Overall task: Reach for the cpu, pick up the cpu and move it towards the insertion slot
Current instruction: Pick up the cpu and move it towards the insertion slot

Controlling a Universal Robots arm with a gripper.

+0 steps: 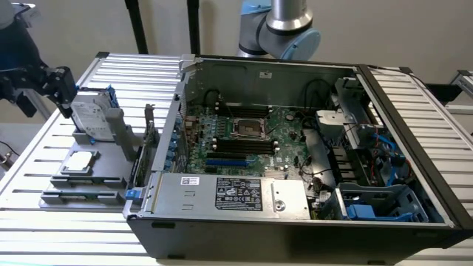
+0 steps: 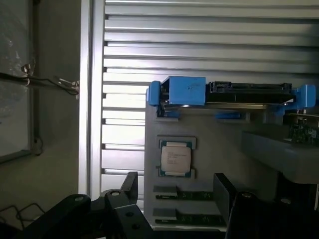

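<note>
Item: cpu (image 1: 80, 162), lying flat with its metal top up in a recess of the grey tray (image 1: 107, 166). The tray sits on the slatted counter (image 1: 74, 235) at the exterior view's left, outside the case (image 1: 296, 235). The cpu is square, so it has no long axis to note; its edges run parallel to the tray's edges. The exterior view also gives the open case with the slot (image 1: 250, 128), silver frame and dark centre, on the board and well apart from the cpu. The arm's black wrist (image 1: 41, 86) hangs beside the upright hard drive (image 1: 92, 113). The wrist view adds the two black fingers (image 2: 130, 183), set wide apart, holding nothing and touching nothing. They stand off from the cpu, which lines up roughly between them. Print on the lid is too small to read. Two memory sticks (image 2: 187, 195) lie in the tray just beside the cpu on the fingers' side, and the hard drive's blue frame stands on the far side.
</note>
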